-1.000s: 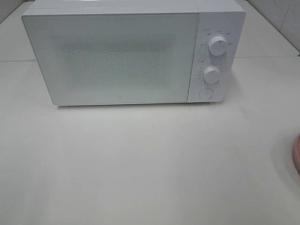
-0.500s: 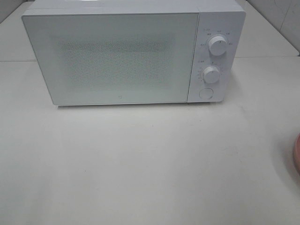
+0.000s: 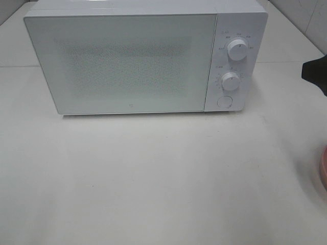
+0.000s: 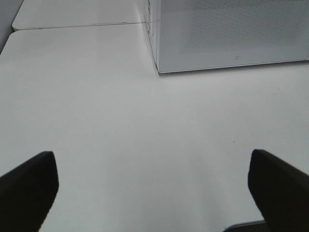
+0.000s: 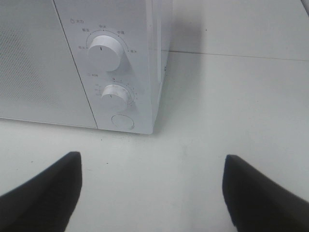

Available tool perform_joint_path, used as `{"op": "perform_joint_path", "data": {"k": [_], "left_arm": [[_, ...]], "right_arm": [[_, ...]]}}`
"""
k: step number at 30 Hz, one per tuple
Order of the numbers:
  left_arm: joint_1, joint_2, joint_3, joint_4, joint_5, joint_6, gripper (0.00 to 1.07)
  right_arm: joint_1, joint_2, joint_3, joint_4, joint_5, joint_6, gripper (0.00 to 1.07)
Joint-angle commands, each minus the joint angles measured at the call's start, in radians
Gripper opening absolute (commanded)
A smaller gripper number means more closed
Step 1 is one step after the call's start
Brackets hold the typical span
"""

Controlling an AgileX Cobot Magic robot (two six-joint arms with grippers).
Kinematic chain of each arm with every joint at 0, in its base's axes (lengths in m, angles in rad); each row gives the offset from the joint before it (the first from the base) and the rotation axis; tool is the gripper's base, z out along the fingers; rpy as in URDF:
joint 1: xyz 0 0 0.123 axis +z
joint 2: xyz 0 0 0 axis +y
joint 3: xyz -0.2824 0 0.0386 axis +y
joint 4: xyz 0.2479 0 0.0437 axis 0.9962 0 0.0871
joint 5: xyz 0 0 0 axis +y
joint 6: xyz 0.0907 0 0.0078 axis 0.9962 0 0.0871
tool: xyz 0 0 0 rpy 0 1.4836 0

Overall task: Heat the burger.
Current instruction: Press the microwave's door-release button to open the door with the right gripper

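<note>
The burger is out of view. Only a sliver of a pink plate (image 3: pixel 324 168) shows at the right edge of the exterior view. The white microwave (image 3: pixel 122 61) stands at the back of the table with its door closed. In the left wrist view my left gripper (image 4: pixel 154 193) hovers open over bare table, near the microwave's (image 4: pixel 231 34) left front corner. My right gripper (image 5: pixel 152 193) is open too, with nothing between its fingers, facing the control panel of the microwave (image 5: pixel 48 63). A dark part of my right arm (image 3: pixel 317 74) pokes in at the right edge.
The panel carries an upper knob (image 5: pixel 104 50), a lower knob (image 5: pixel 112 96) and a round door button (image 5: pixel 122 121). A white table (image 3: pixel 153 178) stretches in front of the microwave. A seam between tabletops runs behind the oven.
A dark part of my right arm has come into the exterior view at the right edge, beside the microwave's panel. The microwave and plate edge have not moved.
</note>
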Motion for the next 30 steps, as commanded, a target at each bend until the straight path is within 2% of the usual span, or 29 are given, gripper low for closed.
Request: {"op": "perform_joint_path", "data": {"k": [1,10,16,17,21,23,24,26,29,30], "left_arm": [[0.004,-0.02,-0.002,-0.003,-0.014,-0.003,1.0],[0.004,-0.02,-0.002,-0.003,-0.014,-0.003,1.0],[0.004,-0.02,-0.002,-0.003,-0.014,-0.003,1.0],[0.004,-0.02,-0.002,-0.003,-0.014,-0.003,1.0],[0.004,-0.02,-0.002,-0.003,-0.014,-0.003,1.0],[0.004,-0.02,-0.002,-0.003,-0.014,-0.003,1.0],[0.004,-0.02,-0.002,-0.003,-0.014,-0.003,1.0],[0.004,-0.02,-0.002,-0.003,-0.014,-0.003,1.0],[0.004,-0.02,-0.002,-0.003,-0.014,-0.003,1.0],[0.004,-0.02,-0.002,-0.003,-0.014,-0.003,1.0]], "right_arm": [[0.0,0.056,-0.006,-0.016,-0.093,0.002,0.76],[0.0,0.194,-0.006,-0.035,-0.267,-0.003,0.76],[0.0,0.305,-0.002,-0.047,-0.468,-0.025,0.76],[0.0,0.34,0.007,-0.013,-0.548,-0.067,0.76],[0.0,0.392,0.028,0.08,-0.652,-0.151,0.76],[0.05,0.434,0.055,0.248,-0.758,-0.3,0.76],[0.05,0.434,0.055,0.248,-0.758,-0.3,0.76],[0.118,0.465,0.061,0.383,-0.823,-0.407,0.76],[0.136,0.478,0.061,0.428,-0.839,-0.433,0.76],[0.181,0.505,0.061,0.508,-0.893,-0.484,0.76]]}}
